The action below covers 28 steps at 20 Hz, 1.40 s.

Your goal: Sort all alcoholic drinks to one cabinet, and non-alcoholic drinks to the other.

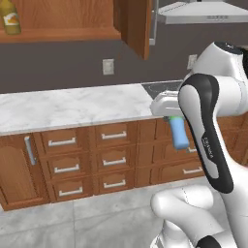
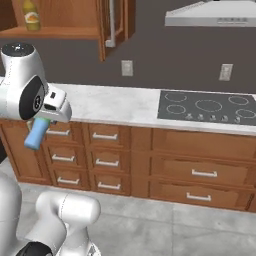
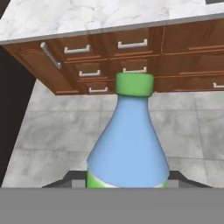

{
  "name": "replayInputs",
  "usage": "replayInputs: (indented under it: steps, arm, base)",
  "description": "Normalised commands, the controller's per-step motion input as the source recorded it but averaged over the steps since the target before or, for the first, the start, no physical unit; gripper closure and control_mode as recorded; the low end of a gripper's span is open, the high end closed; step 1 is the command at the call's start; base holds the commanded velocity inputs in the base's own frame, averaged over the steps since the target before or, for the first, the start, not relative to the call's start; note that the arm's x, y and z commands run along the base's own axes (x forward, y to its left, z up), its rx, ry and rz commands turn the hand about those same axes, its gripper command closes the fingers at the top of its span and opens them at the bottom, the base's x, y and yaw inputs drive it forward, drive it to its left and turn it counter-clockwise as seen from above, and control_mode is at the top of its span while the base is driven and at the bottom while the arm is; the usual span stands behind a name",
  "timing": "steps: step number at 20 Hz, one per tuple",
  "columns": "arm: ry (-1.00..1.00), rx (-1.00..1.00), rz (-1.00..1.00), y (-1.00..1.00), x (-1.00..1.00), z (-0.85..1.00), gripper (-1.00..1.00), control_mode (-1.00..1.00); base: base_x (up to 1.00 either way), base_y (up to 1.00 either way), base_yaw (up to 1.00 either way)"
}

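Light-blue bottle (image 3: 129,144) w/ green cap (image 3: 134,84) sits in the gripper (image 3: 127,177) — jaws closed on its wide lower body, dark finger tips showing at either side of the base in hand view. Long axis runs across the gripper's line of sight, cap end up in hand view. In left base view the bottle (image 1: 179,131) hangs below the hand, nearly vertical w/ a slight tilt, held in the air in front of the drawer fronts, below the desk (image 1: 72,107) edge; can't tell there which end is the cap. Right base view: same bottle (image 2: 38,133) slants down and to the left under the wrist, again in front of the drawers, clear of the marble desk (image 2: 120,102). Further out — orange-yellow bottle (image 1: 10,18) stands upright on the shelf of an open wall cabinet (image 1: 72,34), well apart from the arm. Cooktop (image 2: 207,107) set into the desk on the right, hood (image 2: 212,14) above it.
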Motion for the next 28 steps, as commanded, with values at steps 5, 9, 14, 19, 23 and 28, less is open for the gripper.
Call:
replayInputs:
  steps: [5, 9, 14, 19, 23, 28]
  arm:
    - [0.00, 0.00, 0.00, 0.00, 0.00, 0.00, 1.00, 1.00]
    - [0.00, 0.00, 0.00, 0.00, 0.00, 0.00, 1.00, 1.00]
    - [0.00, 0.00, 0.00, 0.00, 0.00, 0.00, 1.00, 1.00]
    - [0.00, 0.00, 0.00, 0.00, 0.00, 0.00, 1.00, 1.00]
    - [0.00, 0.00, 0.00, 0.00, 0.00, 0.00, 1.00, 1.00]
    - [0.00, 0.00, 0.00, 0.00, 0.00, 0.00, 1.00, 1.00]
  base:
    - [0.14, 1.00, 0.00]
    - [0.52, 0.94, 0.00]
    - [0.96, 0.45, -0.01]
    - [0.96, 0.06, -0.03]
    - [0.96, 0.00, -0.05]
    - [0.87, -0.09, -0.06]
